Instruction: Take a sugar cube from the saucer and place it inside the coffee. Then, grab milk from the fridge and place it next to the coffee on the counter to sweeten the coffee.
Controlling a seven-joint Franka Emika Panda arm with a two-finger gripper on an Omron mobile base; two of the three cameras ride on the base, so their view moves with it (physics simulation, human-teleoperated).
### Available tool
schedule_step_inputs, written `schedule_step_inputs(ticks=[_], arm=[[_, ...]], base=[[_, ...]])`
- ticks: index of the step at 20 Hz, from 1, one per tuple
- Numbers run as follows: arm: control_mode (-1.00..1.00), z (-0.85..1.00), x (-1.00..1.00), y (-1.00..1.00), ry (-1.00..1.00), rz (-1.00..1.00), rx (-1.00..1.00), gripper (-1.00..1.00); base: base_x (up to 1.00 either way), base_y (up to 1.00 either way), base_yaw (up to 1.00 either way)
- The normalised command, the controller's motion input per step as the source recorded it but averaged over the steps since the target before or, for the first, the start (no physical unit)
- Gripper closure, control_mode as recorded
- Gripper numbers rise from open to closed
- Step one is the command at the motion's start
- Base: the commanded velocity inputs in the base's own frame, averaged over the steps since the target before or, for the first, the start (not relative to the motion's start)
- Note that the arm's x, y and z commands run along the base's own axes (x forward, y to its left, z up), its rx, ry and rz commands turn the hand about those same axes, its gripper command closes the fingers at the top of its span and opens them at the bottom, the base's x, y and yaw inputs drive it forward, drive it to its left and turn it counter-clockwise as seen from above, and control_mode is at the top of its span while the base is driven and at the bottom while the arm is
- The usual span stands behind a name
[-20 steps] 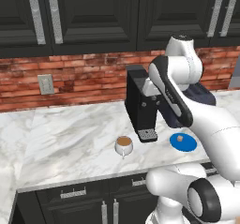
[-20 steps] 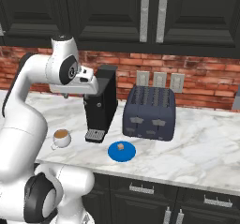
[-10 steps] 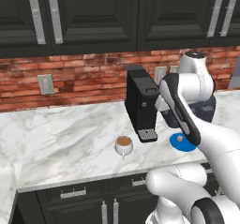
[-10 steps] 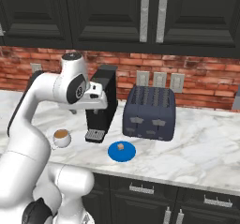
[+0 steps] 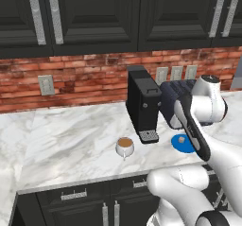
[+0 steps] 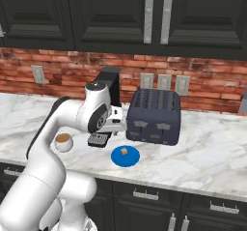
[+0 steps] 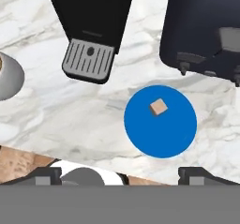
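Gripper [image 7: 119,174], jaws spread wide and holding nothing, is hovering at lower centre; it should be centring over the sugar cube [image 7: 158,107] on the saucer [image 7: 173,134] before descending.

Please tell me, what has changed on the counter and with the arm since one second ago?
The arm swung rightward, from over the coffee machine toward the saucer. Nothing was grasped. The sugar cube still lies on the saucer, and the coffee stands where it was.

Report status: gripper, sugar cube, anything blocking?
Gripper open, above the counter, holding nothing. Sugar cube on the saucer, untouched. Coffee left of the coffee machine. Path down to the cube looks clear.
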Motion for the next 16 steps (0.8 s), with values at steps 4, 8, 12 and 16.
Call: schedule_step_inputs(ticks=[4, 8, 12, 16], arm=[[-1.0, -0.57, 0.0, -0.42, 0.0, 0.09, 0.0, -1.0], [-1.0, -0.47, 0.04, -0.39, 0.0, 0.1, 0.0, -1.0], [-1.0, -0.36, 0.11, -0.28, 0.0, 0.14, 0.0, -1.0], [-1.0, -0.22, 0.15, -0.21, 0.0, 0.16, 0.0, -1.0]], base=[[0.0, 0.0, 0.0], [0.0, 0.0, 0.0], [0.0, 0.0, 0.0], [0.0, 0.0, 0.0]])
